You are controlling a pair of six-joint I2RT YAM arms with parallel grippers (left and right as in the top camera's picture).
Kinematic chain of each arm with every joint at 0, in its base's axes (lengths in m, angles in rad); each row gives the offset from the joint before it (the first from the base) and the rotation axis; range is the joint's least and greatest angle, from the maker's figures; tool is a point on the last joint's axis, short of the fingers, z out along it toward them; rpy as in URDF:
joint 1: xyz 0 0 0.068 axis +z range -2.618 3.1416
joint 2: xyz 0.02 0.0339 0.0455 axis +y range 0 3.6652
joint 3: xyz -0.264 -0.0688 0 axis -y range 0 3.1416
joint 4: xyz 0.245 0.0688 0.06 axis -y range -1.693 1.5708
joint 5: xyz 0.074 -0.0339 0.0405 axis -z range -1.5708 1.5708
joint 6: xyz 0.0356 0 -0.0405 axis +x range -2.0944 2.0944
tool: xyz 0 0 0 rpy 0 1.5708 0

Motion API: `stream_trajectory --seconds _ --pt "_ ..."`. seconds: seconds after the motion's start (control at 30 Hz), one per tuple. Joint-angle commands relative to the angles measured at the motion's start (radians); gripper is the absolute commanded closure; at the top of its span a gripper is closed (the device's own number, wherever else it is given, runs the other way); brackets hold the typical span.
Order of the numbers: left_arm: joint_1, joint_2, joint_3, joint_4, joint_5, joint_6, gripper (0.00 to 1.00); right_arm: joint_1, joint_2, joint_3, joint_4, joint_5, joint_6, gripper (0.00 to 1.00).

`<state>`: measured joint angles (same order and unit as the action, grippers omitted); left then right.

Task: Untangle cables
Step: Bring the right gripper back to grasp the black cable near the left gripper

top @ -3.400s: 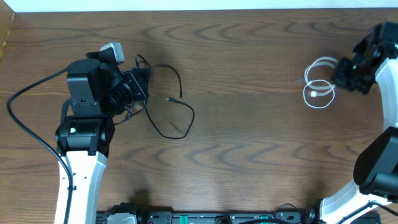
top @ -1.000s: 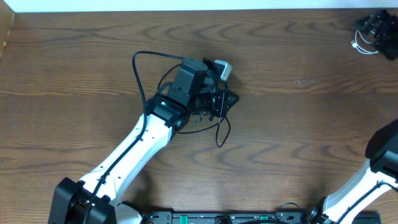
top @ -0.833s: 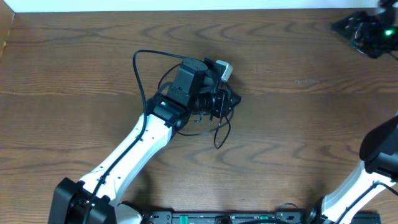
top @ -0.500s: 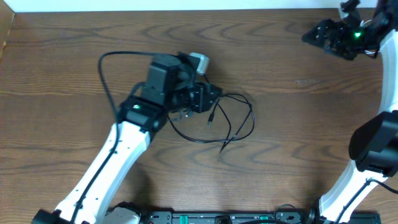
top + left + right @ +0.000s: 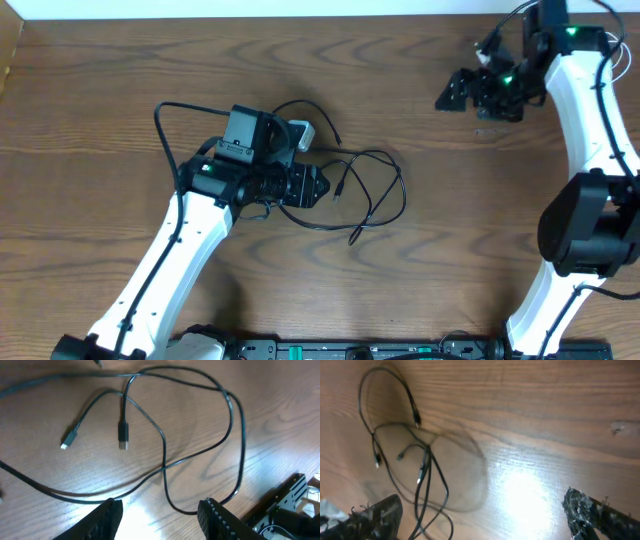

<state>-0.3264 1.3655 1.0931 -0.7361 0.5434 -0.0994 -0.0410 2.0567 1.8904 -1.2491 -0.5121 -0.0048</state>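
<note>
Sprawling in loose crossed loops, thin black cable (image 5: 164, 455), left gripper (image 5: 160, 516) half open, right gripper (image 5: 481, 519) wide.

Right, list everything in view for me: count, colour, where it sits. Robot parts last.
table: one, brown wood grain, under everything.
black cable: one loose tangle, black, lying on the table mid-scene just ahead of the left gripper; several end plugs show in the left wrist view.
scuff mark: one, pale, on the table near the right gripper.
left arm: one, white and black, reaching in from the bottom left.
right arm: one, white and black, along the right edge.
left gripper: one, black, open, high over the cable.
right gripper: one, black, open and holding nothing, top right.
</note>
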Motion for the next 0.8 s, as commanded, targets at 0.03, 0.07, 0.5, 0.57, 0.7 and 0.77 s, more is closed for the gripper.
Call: stream_trajectory --seconds 0.03,0.07,0.5,0.57,0.7,0.77 --pt "0.0 0.076 -0.008 0.01 -0.04 -0.03 0.46 0.01 0.004 -0.069 0.02 0.005 0.028 0.01" --pt "0.0 0.091 -0.008 0.019 -0.037 -0.05 0.46 0.013 0.004 -0.074 0.018 0.005 0.027 0.02" --pt "-0.111 0.247 -0.008 0.229 0.435 0.08 0.37 0.018 0.004 -0.084 0.024 0.014 0.026 0.02" --pt "-0.13 0.261 -0.008 0.228 0.41 0.097 0.36 0.019 0.004 -0.085 0.027 0.014 0.026 0.02" --pt "-0.172 0.311 -0.009 0.214 0.262 0.095 0.36 0.019 0.004 -0.085 0.032 0.013 0.026 0.02" --pt "-0.188 0.34 -0.009 0.216 0.245 0.095 0.39 0.019 0.004 -0.086 0.03 0.013 0.026 0.01"
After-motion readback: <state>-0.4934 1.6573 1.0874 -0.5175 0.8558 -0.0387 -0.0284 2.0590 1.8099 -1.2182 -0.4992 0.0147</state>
